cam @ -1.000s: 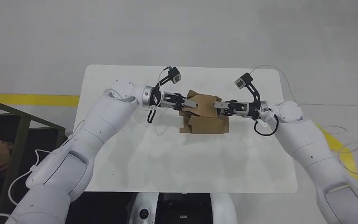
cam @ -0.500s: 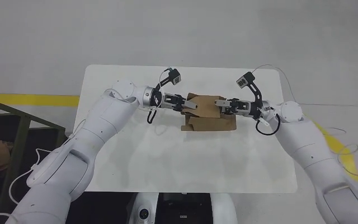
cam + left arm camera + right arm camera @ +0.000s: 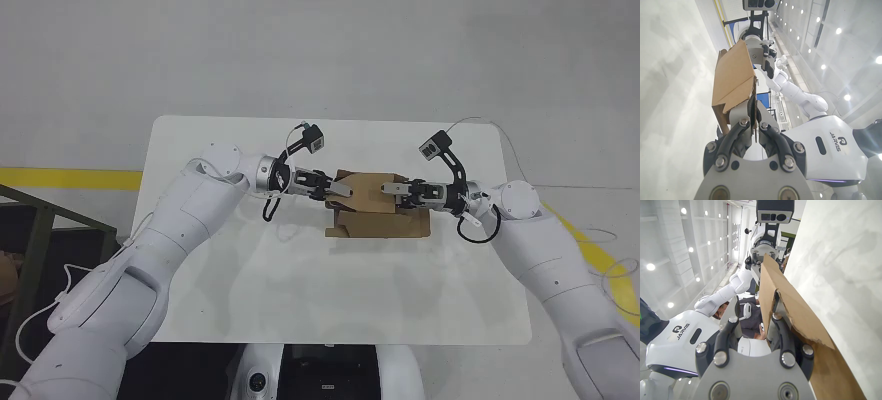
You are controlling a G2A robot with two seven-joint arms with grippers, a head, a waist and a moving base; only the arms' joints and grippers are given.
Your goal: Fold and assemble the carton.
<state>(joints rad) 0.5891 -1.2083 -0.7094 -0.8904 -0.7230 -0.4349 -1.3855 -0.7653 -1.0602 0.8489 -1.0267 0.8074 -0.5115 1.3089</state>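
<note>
A brown cardboard carton (image 3: pixel 378 208) is held partly opened above the middle of the white table (image 3: pixel 240 290). My left gripper (image 3: pixel 338 186) is at the carton's left end and is shut on the edge of a flap (image 3: pixel 753 106); the carton (image 3: pixel 732 75) stretches away from it. My right gripper (image 3: pixel 400 188) is at the carton's upper right, open. In the right wrist view one finger (image 3: pixel 734 308) stands free, and the other (image 3: pixel 778 303) sits behind the carton wall (image 3: pixel 770 289), so the wall's edge is between them.
The carton is the only loose object on or above the table. Bare white surface stretches all around it, widest toward the front edge. Grey floor with a yellow line (image 3: pixel 70 178) lies beyond the table's sides.
The carton has spread wider, its right end moving to the right above the table. Both grippers have stayed at its two ends, almost in place.
</note>
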